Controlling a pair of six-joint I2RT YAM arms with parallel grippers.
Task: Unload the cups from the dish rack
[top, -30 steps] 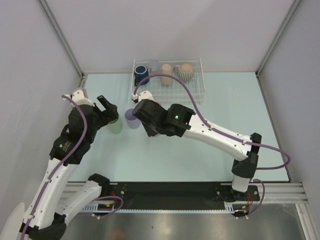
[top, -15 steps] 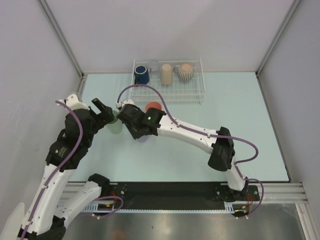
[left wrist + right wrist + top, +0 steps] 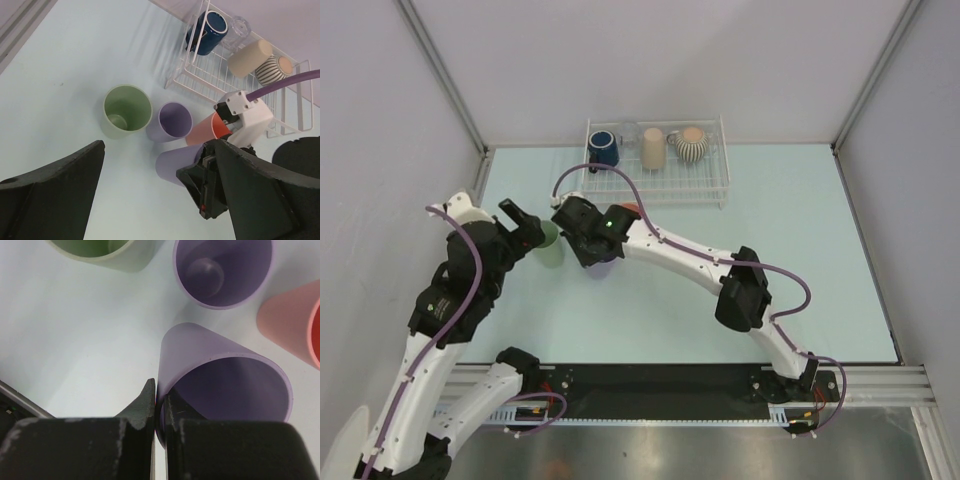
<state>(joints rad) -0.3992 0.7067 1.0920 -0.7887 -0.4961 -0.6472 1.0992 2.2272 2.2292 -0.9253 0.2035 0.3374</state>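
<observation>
Right wrist view: right gripper (image 3: 159,396) clamped the rim of the tilted lavender cup (image 3: 225,385); placement was seemingly under way, next requiring upright set-down and release; left gripper (image 3: 155,197) stood with fingers apart.

No text, label, brand, number or sign could be read in any view, whether on the white wire-grid dish rack (image 3: 680,187), the pale green plastic tumbler (image 3: 127,111), the tilted lavender plastic tumbler (image 3: 200,347) or the glossy navy mug (image 3: 207,31).
</observation>
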